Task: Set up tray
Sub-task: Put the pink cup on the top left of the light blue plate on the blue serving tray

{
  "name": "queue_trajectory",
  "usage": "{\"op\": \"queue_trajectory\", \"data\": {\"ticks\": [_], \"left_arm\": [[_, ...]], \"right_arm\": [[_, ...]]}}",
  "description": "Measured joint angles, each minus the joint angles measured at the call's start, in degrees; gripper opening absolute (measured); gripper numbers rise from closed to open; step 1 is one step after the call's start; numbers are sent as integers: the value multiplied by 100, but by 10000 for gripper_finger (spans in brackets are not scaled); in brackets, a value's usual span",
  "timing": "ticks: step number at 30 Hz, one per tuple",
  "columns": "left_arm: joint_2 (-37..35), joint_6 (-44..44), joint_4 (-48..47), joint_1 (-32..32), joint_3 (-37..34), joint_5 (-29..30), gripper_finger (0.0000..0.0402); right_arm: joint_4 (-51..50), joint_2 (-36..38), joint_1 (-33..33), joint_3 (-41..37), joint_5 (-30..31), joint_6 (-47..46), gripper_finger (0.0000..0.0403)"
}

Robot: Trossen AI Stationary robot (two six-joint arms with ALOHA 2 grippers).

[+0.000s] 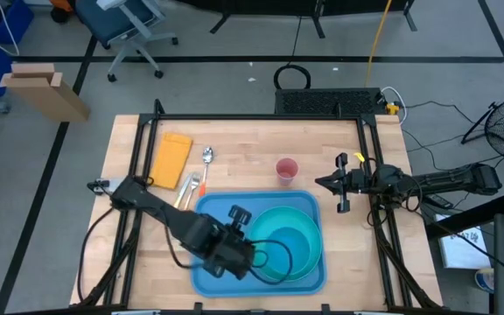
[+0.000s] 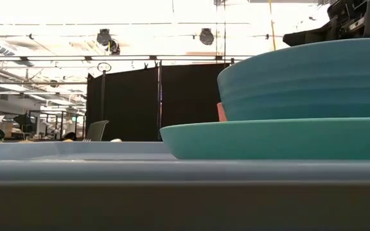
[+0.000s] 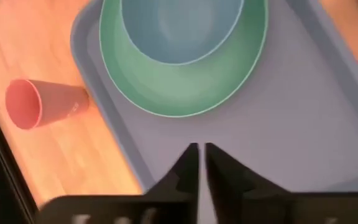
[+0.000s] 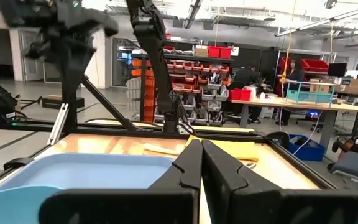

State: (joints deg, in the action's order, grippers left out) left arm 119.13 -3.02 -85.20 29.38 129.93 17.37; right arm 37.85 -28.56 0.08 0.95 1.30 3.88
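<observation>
The blue tray (image 1: 213, 278) lies on the near middle of the wooden table. A turquoise plate (image 1: 268, 267) rests flat on the tray's right part, and a blue bowl (image 1: 294, 238) stands in it. In the low view the bowl (image 2: 307, 80) sits on the plate (image 2: 281, 138) behind the tray's rim (image 2: 108, 170). My left gripper (image 3: 198, 149) hovers above the tray's bare floor (image 3: 278, 143), left of the plate, slanting down, shut with nothing between its fingers. My right gripper (image 1: 322, 182) waits at the table's right, shut and level, its fingers (image 4: 191, 155) together.
A pink cup (image 1: 287, 169) stands upright on the table just beyond the tray's far edge. At the far left lie a yellow cloth (image 1: 171, 159), a spoon (image 1: 206, 157) and other cutlery (image 1: 189, 186). Black frame rails run along both table sides.
</observation>
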Motion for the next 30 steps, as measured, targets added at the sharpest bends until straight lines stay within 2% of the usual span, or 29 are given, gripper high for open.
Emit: {"op": "queue_trajectory", "data": {"ticks": [4,10,15,21,26,30], "left_arm": [[-388,-508,184,-169,0,-87,12],[-925,-1130,914,-865,0,-283,4],[-997,-1633,1599,-1486,0,-1161,3],[-866,-2112,2397,-2110,-28,-1858,2],[-863,-2364,3458,-2664,-524,-2297,1],[-875,-2431,4093,-3176,-1200,-3138,1]], "right_arm": [[1,0,2,0,-2,-2,0],[-3,-2,2,0,-7,-2,0],[-46,-3,2,0,-7,-2,0],[-86,-4,2,0,-7,-21,0],[-86,-4,2,0,-2,-21,0],[-86,-2,2,0,0,-21,0]]}}
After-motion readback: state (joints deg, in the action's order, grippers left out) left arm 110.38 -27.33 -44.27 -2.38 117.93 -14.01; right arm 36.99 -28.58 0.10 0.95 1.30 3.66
